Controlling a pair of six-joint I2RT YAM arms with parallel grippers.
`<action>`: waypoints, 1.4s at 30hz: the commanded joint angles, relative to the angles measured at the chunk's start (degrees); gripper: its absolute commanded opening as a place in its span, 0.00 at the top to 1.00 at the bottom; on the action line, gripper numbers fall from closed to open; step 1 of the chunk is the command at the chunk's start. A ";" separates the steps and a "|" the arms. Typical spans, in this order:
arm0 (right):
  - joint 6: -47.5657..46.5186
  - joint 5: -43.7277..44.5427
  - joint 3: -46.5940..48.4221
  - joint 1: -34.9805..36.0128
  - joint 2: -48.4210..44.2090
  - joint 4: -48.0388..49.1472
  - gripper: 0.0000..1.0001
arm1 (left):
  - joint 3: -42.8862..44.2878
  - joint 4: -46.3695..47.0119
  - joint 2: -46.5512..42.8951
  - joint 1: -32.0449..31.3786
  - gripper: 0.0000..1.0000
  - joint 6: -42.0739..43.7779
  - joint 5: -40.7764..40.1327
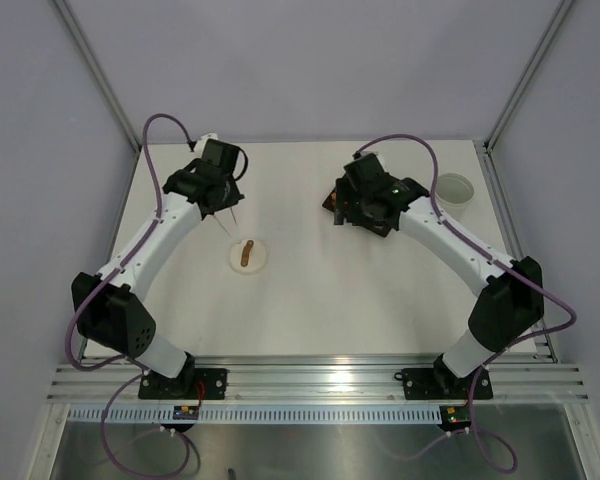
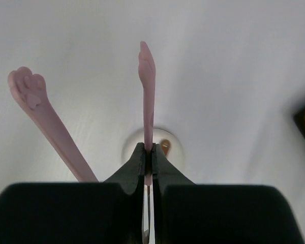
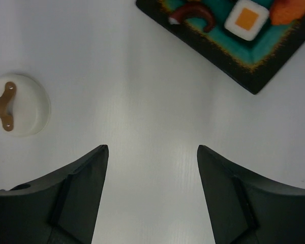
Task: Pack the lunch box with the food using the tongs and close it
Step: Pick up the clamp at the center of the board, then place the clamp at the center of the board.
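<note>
My left gripper (image 2: 147, 148) pinches one arm of the tongs (image 2: 147, 91) just behind the lid (image 1: 248, 256) (the other pink arm splays free, so they stand wide). Right of the lid, I see my right gripper (image 3: 152, 148) gaping, holding nothing, near the tray (image 3: 254, 84) of food (image 3: 248, 19); the lunch box (image 1: 454, 192) stands farther right, uncovered.

Tray, table and surround

A black square tray (image 3: 244, 76) with a teal centre lies on the white table (image 1: 380, 300). A ribbed aluminium rail (image 1: 320, 385) runs along the near edge, and pale grey walls (image 1: 310, 60) enclose the table.
</note>
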 commanded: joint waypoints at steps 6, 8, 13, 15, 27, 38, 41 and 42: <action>0.43 5.60 -12.37 -16.12 -19.18 -2.82 0.18 | 5.87 -2.56 5.41 -16.23 1.00 -5.42 1.50; 0.43 6.58 -14.05 -18.16 -23.05 -4.23 0.17 | 7.01 -2.03 8.04 -18.79 1.00 -7.17 2.02; 0.69 6.67 -20.38 -21.94 -27.80 -5.99 0.15 | 11.67 -0.37 15.95 -26.09 1.00 -9.56 4.66; 1.40 6.84 -22.04 -22.12 -28.86 -6.43 0.15 | 14.30 0.34 20.07 -27.93 1.00 -10.79 5.98; 5.61 5.61 -27.24 -22.21 -32.99 -7.31 0.12 | 19.85 5.87 31.25 -34.01 0.96 -14.30 10.90; 6.32 4.21 -27.94 -22.21 -34.31 -7.75 0.12 | 20.63 7.64 34.78 -34.54 0.41 -13.87 15.04; 6.67 3.42 -28.47 -22.12 -34.58 -7.40 0.12 | 21.08 7.20 32.85 -34.45 0.39 -12.38 14.25; 6.93 2.81 -28.64 -22.21 -34.58 -7.14 0.11 | 20.91 6.85 31.62 -34.45 0.39 -11.76 13.64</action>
